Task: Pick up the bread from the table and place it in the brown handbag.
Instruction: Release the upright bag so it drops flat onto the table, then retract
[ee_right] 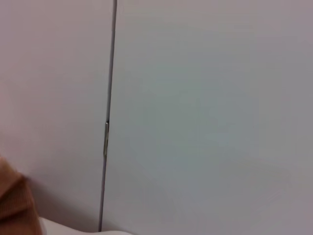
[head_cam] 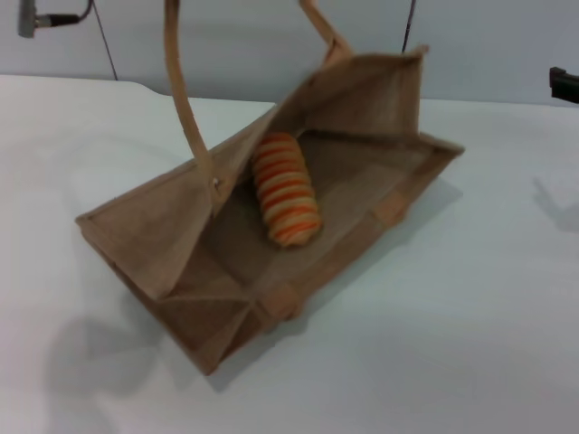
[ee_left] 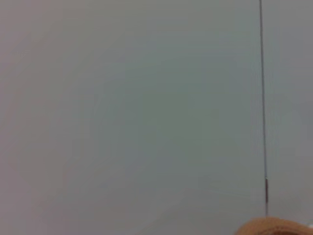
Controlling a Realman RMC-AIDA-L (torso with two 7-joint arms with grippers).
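The brown handbag point(head_cam: 181, 244) is seen lying open on its side on the white tabletop point(head_cam: 470, 316), its mouth spread wide and set at a slant from near left to far right. The bread point(head_cam: 286, 189) is found lying inside the bag, near the middle, with its ridges crosswise. One handle is raised out of the top of the head view. Neither gripper is shown in any view, so the state of the fingers cannot be told.

Brown handbag point(head_cam: 353, 181) handle cut off at head view's top edge.
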